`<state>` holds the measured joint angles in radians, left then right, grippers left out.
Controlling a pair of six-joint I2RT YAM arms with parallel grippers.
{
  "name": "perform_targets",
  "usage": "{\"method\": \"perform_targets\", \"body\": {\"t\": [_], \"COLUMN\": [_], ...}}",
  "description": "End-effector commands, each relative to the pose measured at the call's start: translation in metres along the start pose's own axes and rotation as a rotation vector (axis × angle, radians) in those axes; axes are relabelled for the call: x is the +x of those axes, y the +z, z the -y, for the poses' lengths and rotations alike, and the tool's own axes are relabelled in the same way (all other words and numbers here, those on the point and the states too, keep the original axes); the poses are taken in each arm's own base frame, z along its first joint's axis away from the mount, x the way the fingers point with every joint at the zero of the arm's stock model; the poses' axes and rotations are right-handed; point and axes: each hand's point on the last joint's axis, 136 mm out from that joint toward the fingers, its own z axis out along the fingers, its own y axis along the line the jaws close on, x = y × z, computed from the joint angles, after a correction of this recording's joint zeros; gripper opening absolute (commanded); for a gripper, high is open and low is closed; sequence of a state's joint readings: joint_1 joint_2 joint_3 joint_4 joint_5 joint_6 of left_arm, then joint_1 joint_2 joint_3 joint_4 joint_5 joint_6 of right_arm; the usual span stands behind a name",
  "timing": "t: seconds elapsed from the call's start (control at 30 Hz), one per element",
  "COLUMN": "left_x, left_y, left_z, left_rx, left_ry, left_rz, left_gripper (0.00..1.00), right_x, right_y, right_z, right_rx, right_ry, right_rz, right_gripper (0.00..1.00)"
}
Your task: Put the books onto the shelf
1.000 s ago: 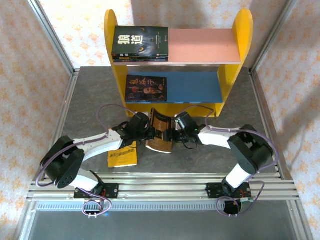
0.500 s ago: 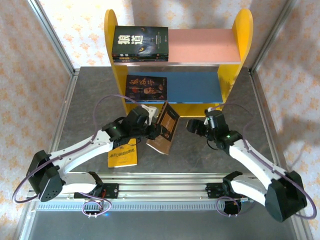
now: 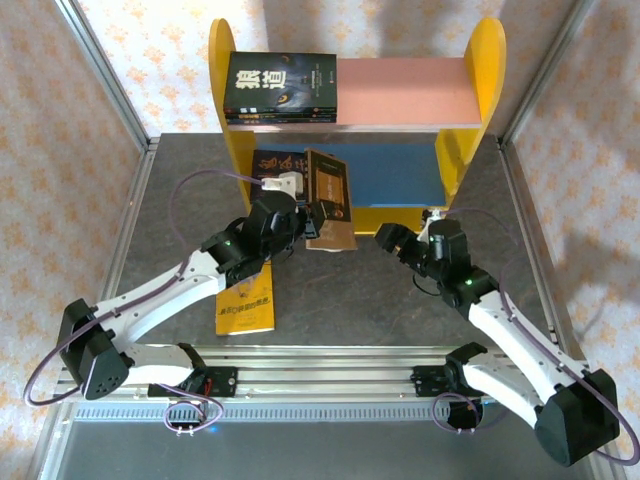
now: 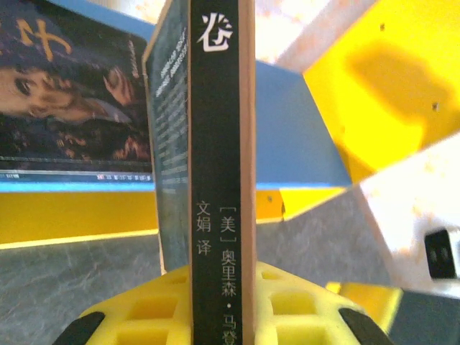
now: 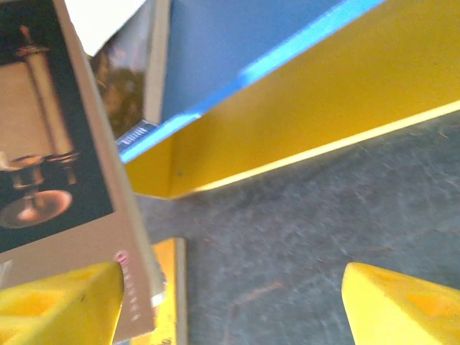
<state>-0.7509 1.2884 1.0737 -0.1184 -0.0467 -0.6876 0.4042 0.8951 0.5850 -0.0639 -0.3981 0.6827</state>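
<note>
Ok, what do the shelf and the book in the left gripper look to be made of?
The shelf: painted board, probably wood or MDF; flat matte colour, small screw-like holes in the yellow side. The brown book, clamped in the left gripper: a paperback, thin printed card cover over paper pages; its finish I cannot tell.

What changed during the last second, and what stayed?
The right gripper let go of the brown book and drew back, open. The left gripper, shut on it, carried it toward the blue lower board. The yellow book and shelved books stayed.
</note>
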Motion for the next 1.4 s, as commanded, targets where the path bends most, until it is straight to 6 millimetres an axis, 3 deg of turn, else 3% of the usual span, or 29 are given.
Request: {"method": "perform_targets", "body": {"t": [0.0, 0.27, 0.43, 0.83, 1.27, 1.37], "left_x": [-0.051, -0.069, -0.077, -0.073, -0.067, -0.066], "left_y": [-0.004, 0.004, 0.003, 0.018, 0.006, 0.005], "left_z": [0.013, 0.027, 0.029, 0.043, 0.047, 0.048], "left_rx": [0.051, 0.134, 0.174, 0.221, 0.211, 0.21], "left_ry": [-0.165, -0.275, -0.34, -0.39, -0.387, -0.384], "left_rz": [0.246, 0.345, 0.401, 0.417, 0.472, 0.477], "left_gripper": [0.0, 0.0, 0.0, 0.0, 0.0, 0.0], "right_x": [-0.016, -0.019, -0.024, -0.03, -0.031, -0.034], "right_y": [-0.004, 0.007, 0.015, 0.035, 0.048, 0.047], "right_z": [-0.028, -0.06, -0.07, -0.086, -0.092, -0.094], "right_rx": [-0.143, -0.219, -0.275, -0.339, -0.381, -0.385], "right_ry": [0.114, 0.177, 0.261, 0.379, 0.537, 0.543], "right_rz": [0.082, 0.116, 0.147, 0.171, 0.199, 0.207], "right_gripper": [0.82, 0.88, 0.89, 0.9, 0.82, 0.75]}}
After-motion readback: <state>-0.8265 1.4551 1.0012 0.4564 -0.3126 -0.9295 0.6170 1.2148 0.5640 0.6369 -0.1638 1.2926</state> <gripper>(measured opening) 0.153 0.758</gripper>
